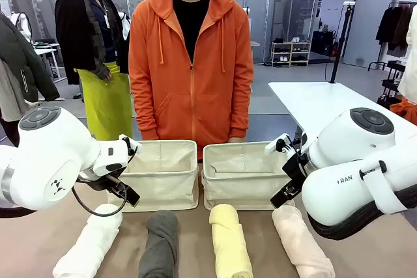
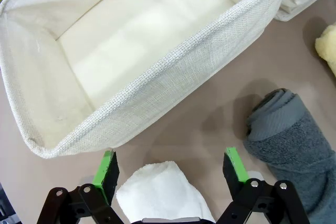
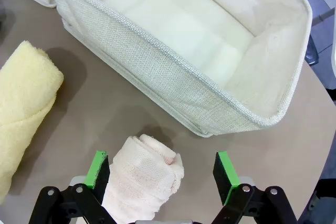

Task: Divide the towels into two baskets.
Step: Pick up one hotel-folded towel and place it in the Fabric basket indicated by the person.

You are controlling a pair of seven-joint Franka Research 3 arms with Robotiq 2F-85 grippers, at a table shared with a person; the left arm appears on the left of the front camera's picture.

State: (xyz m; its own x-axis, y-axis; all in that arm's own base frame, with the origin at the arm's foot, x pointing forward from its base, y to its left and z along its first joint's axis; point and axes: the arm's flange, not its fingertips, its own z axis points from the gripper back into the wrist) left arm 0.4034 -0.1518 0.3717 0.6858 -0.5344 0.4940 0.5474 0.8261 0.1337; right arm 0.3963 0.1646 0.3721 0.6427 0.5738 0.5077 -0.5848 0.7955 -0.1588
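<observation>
Four rolled towels lie side by side on the near table: white, dark grey, pale yellow and pale pink. Behind them stand two cream baskets, the left one and the right one, both with nothing inside. My left gripper hangs open above the end of the white towel, with the grey towel beside it. Over the end of the pink towel my right gripper stands open; the yellow towel lies off to the side.
A person in an orange hoodie stands at the far edge just behind the baskets, hands out of sight. The brown table has narrow bare strips between the towels. A white table stands farther back at the right.
</observation>
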